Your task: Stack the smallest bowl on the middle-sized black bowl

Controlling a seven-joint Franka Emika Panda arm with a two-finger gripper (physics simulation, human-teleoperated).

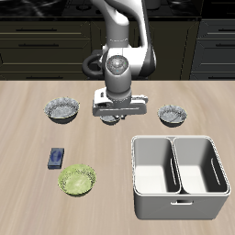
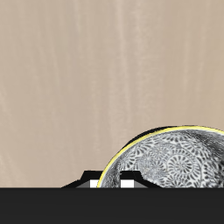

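1. Seen from the front and above, my gripper (image 1: 110, 117) hangs low over the middle of the table, farther back than the green bowl (image 1: 79, 180) and the white two-compartment bin (image 1: 179, 174). A small dark shape shows right under my fingers; I take it for the smallest bowl (image 1: 111, 121), though my hand covers most of it. The middle-sized black bowl (image 1: 173, 114), grey patterned inside, sits well apart from me, behind the bin. The largest, greyer ruffled bowl (image 1: 61, 110) stands on my other side, also well apart. A small dark blue block (image 1: 57, 158) lies near the green bowl.

2. Through my wrist camera, only the pale tips of my fingers (image 2: 87, 181) peek out above a dark band, so my gripper (image 2: 109, 182) is barely in sight. The smallest bowl (image 2: 175, 162) fills the space just beside them, with its thin yellow rim and grey patterned inside against the bare wooden tabletop (image 2: 87, 79).

3. I cannot tell from either view whether my fingers are spread or pressed on the rim.
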